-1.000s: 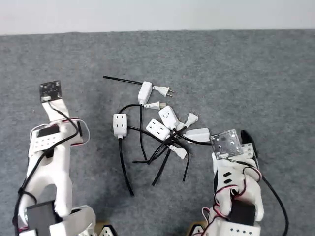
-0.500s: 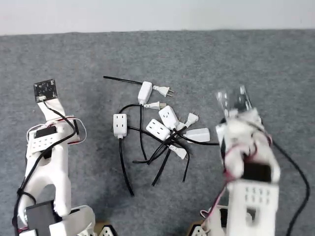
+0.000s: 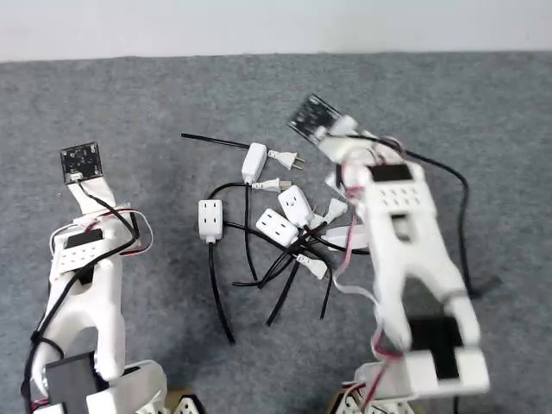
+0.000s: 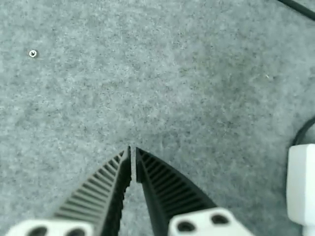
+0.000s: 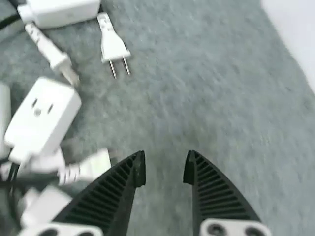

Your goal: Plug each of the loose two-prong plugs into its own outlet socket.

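Note:
Several white outlet blocks and two-prong plugs on black cords lie tangled at mid-table, among them an outlet block (image 3: 210,219) at the left and a loose plug (image 3: 287,159) at the far side. My right arm (image 3: 392,224) stretches over the tangle's right side. My right gripper (image 5: 165,164) hangs open just above the carpet. A two-prong plug (image 5: 114,51), an outlet block (image 5: 42,120) and another plug (image 5: 88,164) beside one finger lie near it. My left gripper (image 4: 132,150) is shut and empty over bare carpet, with an outlet block (image 4: 301,189) off to one side.
The table is covered in grey carpet (image 3: 448,112), with open room at the far side and far right. My left arm (image 3: 82,259) stands left of the tangle. A small screw (image 4: 32,53) lies on the carpet.
My right arm has swung from the front right forward and leftward over the tangle's right side. The left arm has barely shifted. The plugs and outlets have not moved.

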`<action>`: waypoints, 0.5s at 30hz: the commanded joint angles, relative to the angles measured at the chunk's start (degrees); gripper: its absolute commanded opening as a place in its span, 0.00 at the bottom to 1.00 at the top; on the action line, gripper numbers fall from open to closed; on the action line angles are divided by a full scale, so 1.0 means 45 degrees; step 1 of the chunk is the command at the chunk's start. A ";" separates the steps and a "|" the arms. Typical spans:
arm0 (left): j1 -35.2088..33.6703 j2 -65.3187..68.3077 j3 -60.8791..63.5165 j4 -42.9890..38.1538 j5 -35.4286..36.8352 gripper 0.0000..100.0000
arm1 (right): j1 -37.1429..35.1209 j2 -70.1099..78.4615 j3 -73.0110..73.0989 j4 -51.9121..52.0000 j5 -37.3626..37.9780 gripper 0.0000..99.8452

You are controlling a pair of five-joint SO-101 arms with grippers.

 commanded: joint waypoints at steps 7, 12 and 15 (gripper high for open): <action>-0.0078 -0.0469 -0.0127 -0.0352 -0.0117 0.02 | -0.1123 0.6046 -0.8635 0.2081 0.0156 0.14; -0.0078 -0.0469 -0.0127 -0.0352 -0.0117 0.02 | -0.1436 0.8606 -1.2464 0.4015 0.0156 0.14; -0.0078 -0.0469 -0.0127 -0.0352 -0.0117 0.02 | -0.1495 0.9915 -1.4496 0.4679 0.0156 0.14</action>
